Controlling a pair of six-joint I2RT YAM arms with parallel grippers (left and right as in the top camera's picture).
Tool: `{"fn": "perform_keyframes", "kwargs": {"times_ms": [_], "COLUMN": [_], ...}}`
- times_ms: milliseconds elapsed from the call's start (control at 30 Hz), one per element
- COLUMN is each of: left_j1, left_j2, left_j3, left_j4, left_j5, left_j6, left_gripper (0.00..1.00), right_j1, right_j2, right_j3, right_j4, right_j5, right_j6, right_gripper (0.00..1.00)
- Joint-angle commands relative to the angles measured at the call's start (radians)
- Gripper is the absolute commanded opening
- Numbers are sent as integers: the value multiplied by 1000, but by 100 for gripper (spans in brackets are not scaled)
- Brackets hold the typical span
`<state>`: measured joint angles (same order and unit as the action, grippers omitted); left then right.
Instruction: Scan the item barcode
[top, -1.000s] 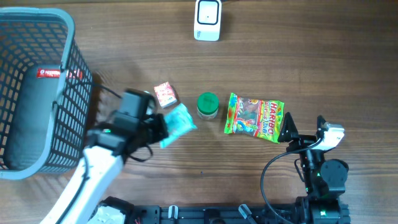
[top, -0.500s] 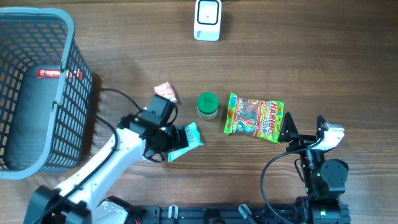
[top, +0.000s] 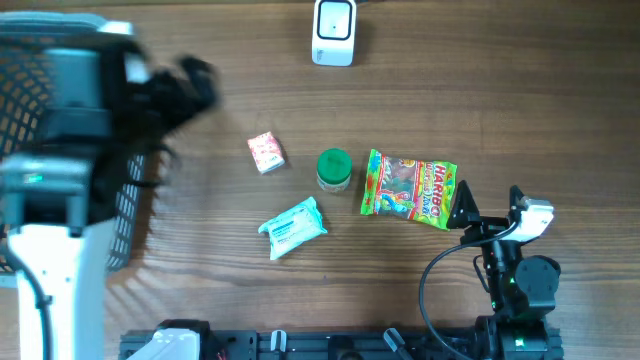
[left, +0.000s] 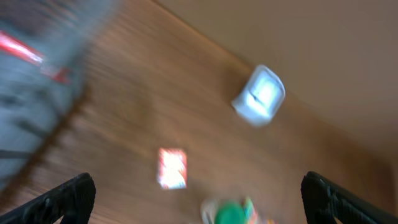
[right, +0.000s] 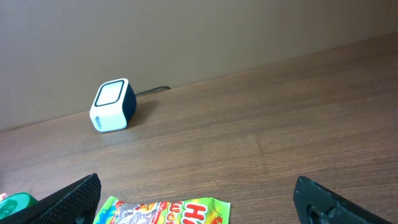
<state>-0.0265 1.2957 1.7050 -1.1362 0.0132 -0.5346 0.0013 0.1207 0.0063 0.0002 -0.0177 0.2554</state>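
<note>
Overhead first. Find the packet (top: 293, 227) flat on the bench (top: 520, 90), below and left of the jar (top: 334, 168), touched by nothing. Note the left pincer (top: 180, 85) smeared with motion, high over the basket (top: 40, 200), far left of the jar; spread wide and empty. See the right pincer (top: 488, 205) parked low and right of the jar, wide too, just beside the bag (top: 408, 188) but not on it. Place the box (top: 266, 152) just left of the jar and the scanner (top: 333, 32) well above it.

Probably between grasps, with the scan not yet done. To do it well: reach into the basket, take the red item across its narrow side, close gently on the soft wrap, lift clear of the basket, then turn the barcode face toward the scanner window and pause there. Cannot tell which face carries the code.

Left wrist: blurred throughout. Shows the pincer spread from one lower corner to the other, with box, jar and scanner between; no packet here.

Right wrist: sharp. Shows the pincer just as wide, the bag's top edge right of the jar lid, the scanner beyond.

Against the earlier overhead frames: first clamped on the packet just left of the jar, then lowering it; now let go and swung away toward the basket. Leaves the packet lower than before. No change on the right.
</note>
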Motion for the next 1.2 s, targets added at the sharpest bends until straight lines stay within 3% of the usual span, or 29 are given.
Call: {"fn": "perform_keyframes", "kwargs": {"times_ms": [0,100,233,433,567,733,833,1000,1067,1167], "left_j1": [270,478,591,578,572,520,495,492,496,498], "left_j2": [9,53,193,468,615,716,751,805,825,859], "left_j3": [16,16,16,16,16,16,15,14,14,14], "left_j4": [39,90,131,169,241,352,385,418,418,418], "left_j5": [-34,-34,-34,-79,-111,-112,-111,-112,-113,-112], "left_j6": [-21,-50,-49,-44,35,377,505,501,479,392], "left_gripper": [100,100,100,98,97,89,89,88,100,100], "right_j1": [4,4,4,4,4,4,4,4,4,4], "right_j2": [0,0,0,0,0,0,0,0,0,0], "right_j3": [-1,-1,-1,-1,-1,-1,-1,-1,-1,-1], "right_j4": [4,4,4,4,4,4,4,4,4,4], "right_j5": [-5,-5,-5,-5,-5,-5,-5,-5,-5,-5], "right_j6": [-17,-17,-17,-16,-17,-17,-17,-17,-17,-17], "right_gripper": [100,100,100,100,100,100,100,100,100,100]}}
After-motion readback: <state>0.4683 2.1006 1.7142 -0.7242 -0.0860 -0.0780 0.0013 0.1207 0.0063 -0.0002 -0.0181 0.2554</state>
